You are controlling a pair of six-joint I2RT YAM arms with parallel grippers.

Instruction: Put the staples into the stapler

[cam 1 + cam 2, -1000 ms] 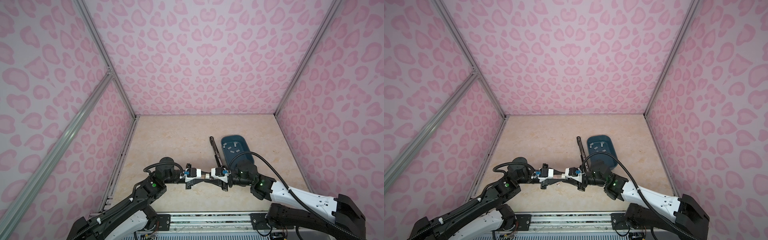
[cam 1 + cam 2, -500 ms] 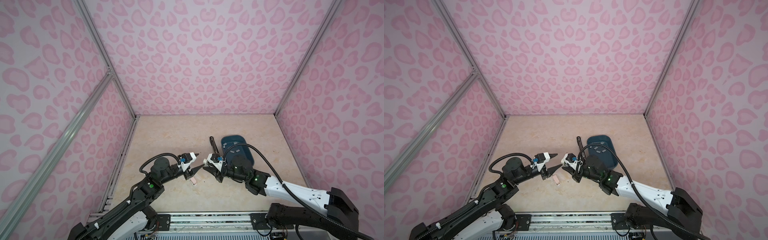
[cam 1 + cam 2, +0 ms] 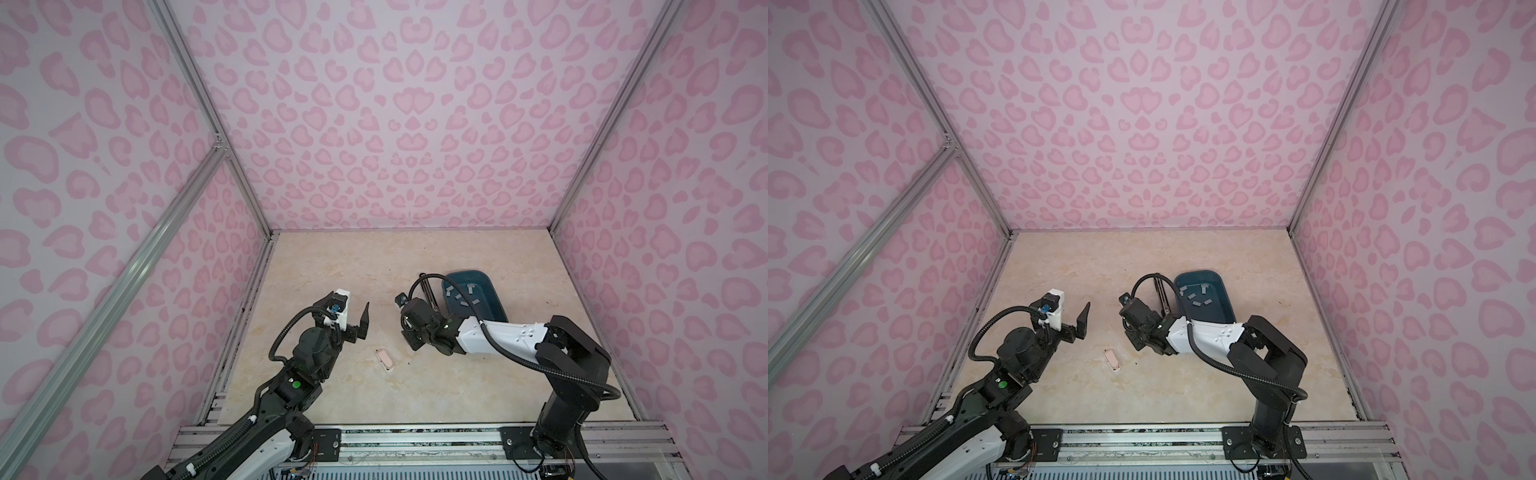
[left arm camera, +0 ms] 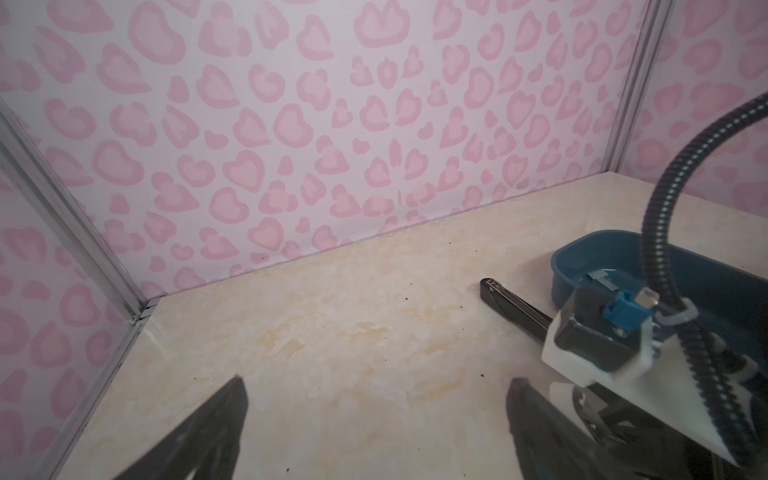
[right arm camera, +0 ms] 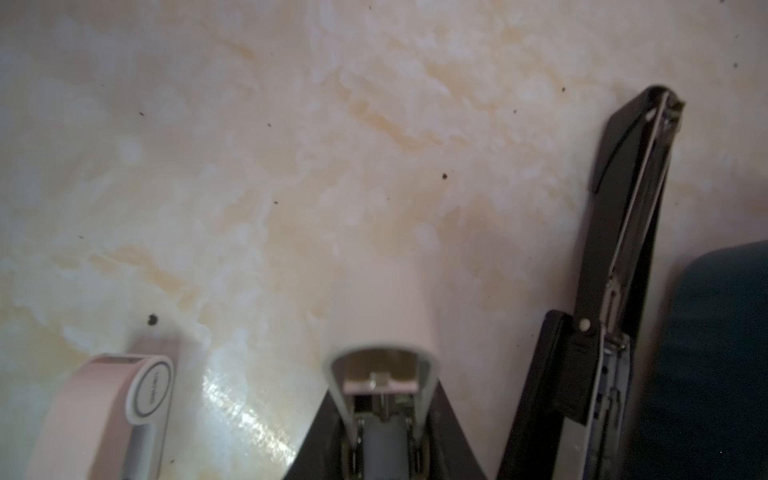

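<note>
Right wrist view: grips stapler point(image 5: 384, 374) in nearly closed right gripper point(image 5: 384, 401), spreads left gripper point(image 4: 376, 386) wide, empty, with staples point(image 3: 465, 294) in tray point(image 3: 467, 272) near tabletop's point(image 3: 374, 270) right edge; seemingly readies stapler, needs a strip pinched next.

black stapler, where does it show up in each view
Top view: black stapler right of centre, at the blue tray's left side.
Top view: stapler, same place.
Left wrist: stapler lying alongside the tray.
Right wrist: stapler hinged open beside the tray.
Shared landmark: the blue tray.
</note>
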